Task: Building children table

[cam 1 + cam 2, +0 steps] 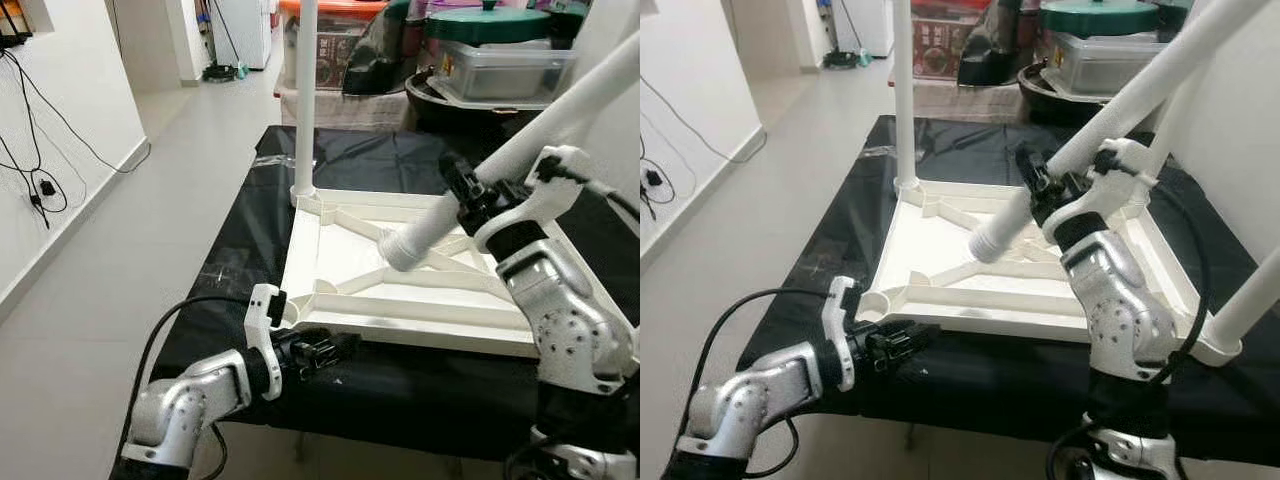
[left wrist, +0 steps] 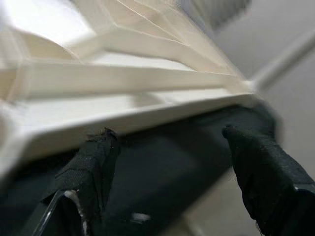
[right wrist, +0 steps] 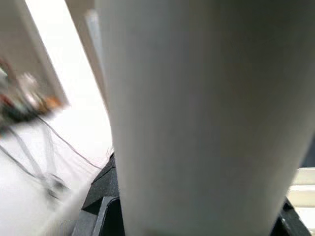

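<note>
One loose table leg [image 1: 520,140] held slanting over the upturned white tabletop [image 1: 420,290] on the black-covered bench [image 1: 230,270].
Right gripper [image 1: 470,195] jaws clamp it; leg's top cut off. Left gripper [image 1: 335,345] jaws parted at tabletop's blurred near edge.

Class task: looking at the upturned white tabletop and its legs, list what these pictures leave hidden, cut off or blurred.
1. The held leg: its upper end is cut off by the frame edge in both eye views.
2. The right gripper: its jaws are partly hidden behind that leg.
3. The tabletop rim is blurred in the left wrist view.
4. The standing leg is cut off at the top.
</note>
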You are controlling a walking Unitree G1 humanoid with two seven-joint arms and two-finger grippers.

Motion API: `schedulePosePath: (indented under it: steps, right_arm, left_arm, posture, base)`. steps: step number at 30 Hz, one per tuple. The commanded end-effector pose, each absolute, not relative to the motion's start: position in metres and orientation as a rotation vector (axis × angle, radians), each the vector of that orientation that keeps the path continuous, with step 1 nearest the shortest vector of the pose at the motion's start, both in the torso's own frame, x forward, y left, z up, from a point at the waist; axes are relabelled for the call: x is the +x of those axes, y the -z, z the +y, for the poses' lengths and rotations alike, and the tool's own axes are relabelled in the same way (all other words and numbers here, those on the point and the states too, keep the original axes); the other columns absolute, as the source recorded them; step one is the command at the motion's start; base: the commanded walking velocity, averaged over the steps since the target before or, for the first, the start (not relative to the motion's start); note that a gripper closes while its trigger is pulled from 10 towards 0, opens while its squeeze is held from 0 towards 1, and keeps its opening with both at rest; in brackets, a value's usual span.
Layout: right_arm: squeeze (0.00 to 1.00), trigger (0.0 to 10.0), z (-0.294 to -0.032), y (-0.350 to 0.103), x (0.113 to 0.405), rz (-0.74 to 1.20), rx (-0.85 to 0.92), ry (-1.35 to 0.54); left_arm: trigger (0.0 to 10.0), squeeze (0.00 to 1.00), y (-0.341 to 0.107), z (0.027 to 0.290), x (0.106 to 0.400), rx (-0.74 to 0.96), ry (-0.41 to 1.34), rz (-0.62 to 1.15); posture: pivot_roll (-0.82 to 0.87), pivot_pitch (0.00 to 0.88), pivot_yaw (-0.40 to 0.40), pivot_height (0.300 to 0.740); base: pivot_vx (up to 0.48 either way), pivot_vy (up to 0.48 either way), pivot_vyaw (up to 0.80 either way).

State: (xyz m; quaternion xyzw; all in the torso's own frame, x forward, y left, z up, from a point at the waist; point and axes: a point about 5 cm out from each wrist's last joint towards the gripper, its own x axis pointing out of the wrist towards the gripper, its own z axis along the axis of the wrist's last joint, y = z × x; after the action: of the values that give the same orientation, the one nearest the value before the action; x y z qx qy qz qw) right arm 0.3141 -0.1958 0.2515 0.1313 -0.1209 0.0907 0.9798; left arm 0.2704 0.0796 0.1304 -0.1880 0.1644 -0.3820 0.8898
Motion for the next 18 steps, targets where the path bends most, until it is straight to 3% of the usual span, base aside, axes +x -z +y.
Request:
schedulePosePath:
  steps: [1,18]
  right_arm:
    - [0.00,10.0,-0.183,-0.249,0.313,-0.247,0.215,-0.210]
    - [0.00,10.0,-0.149,-0.231,0.300,-0.246,0.211,-0.354]
  left_arm:
    - [10.0,0.00,-0.131,0.081,0.271,-0.336,0.745,0.307]
    - [10.0,0.00,-0.125,0.068,0.253,-0.180,0.751,0.228]
  posture:
    - [0.05,0.000,-0.060,0.740]
    - [0.06,0.000,-0.074,0.740]
  base:
    - [0.000,0.000,0.80]
    - [0.000,0.000,0.80]
